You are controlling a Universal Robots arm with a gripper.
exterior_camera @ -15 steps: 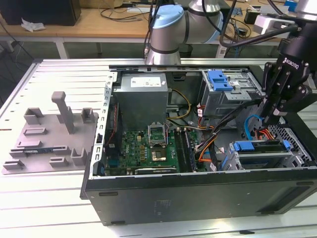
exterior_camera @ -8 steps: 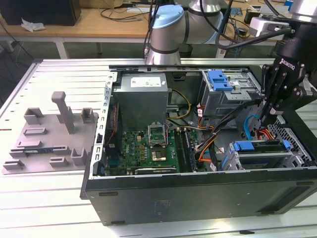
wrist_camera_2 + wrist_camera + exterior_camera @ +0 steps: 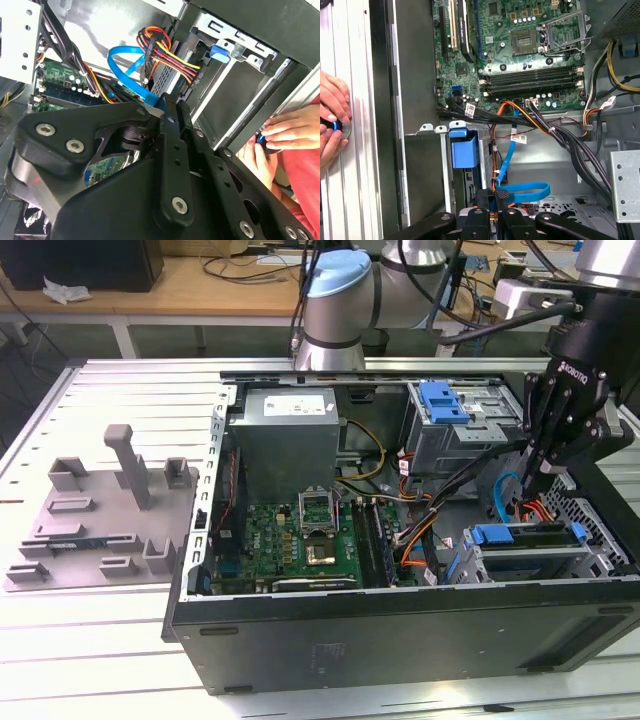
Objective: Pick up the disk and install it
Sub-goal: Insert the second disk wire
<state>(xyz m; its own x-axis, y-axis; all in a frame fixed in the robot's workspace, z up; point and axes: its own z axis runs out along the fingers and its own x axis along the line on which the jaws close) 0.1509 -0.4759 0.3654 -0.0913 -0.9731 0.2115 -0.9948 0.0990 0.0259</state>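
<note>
The disk [image 3: 515,537] sits in the lower drive cage [image 3: 530,562] of the open computer case, at the exterior view's right. Its blue carrier end [image 3: 464,148] faces out of the cage in the first wrist view. My gripper [image 3: 535,480] hangs just above and behind that cage, among the cables. Its black fingers [image 3: 501,193] are nearly closed with something between them, most likely a cable. In the second wrist view the gripper [image 3: 170,107] points toward the cage, next to a blue flat cable [image 3: 127,67].
A blue bracket [image 3: 443,400] lies atop the upper grey cage. The case also holds the motherboard [image 3: 290,540], the power supply [image 3: 285,435] and cable bundles [image 3: 420,525]. A person's hands [image 3: 331,120] hold a small blue part beside the case wall. A grey fixture [image 3: 100,510] stands on the table.
</note>
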